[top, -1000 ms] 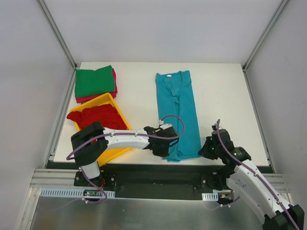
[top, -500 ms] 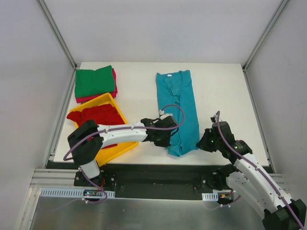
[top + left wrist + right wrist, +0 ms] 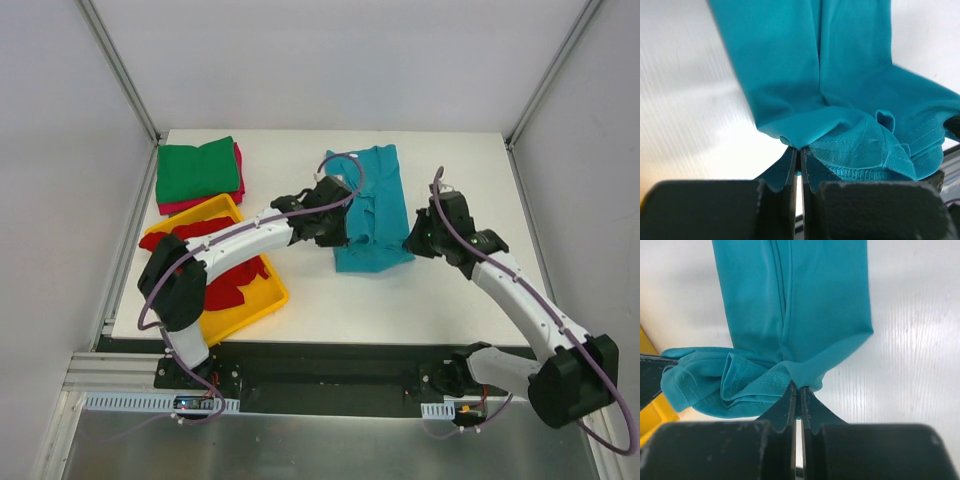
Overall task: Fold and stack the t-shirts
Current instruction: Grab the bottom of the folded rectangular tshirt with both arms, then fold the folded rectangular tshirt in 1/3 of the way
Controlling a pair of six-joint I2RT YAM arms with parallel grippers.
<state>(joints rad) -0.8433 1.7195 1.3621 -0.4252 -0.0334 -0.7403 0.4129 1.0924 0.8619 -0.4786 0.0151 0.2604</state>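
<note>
Across the middle of the bench, found the teal-blue t-shirt lying lengthwise, collar toward the far edge, narrowed into a long strip, its hem end lifted and doubled back over the body. Saw the left gripper clamped tight on the left corner of that hem, fingers pressed together with cloth bunched between them, and the right gripper likewise pinched on the right corner. Judged the step in hand to be the crosswise fold, hem toward collar, roughly half carried over. Reckoned the next move called for holding both corners level and taut, laying them down square near the collar, then letting go together so as not to drag the top layer askew. Noted puckering at both grips, probably worth smoothing afterwards. Placed the yellow tray toward the near-left corner, holding crumpled red t-shirts, not yet folded. Beyond it, at the far-left corner, noted a folded green t-shirt resting on a magenta-pink t-shirt, outside any container, presumably the stack awaiting the teal one.
</note>
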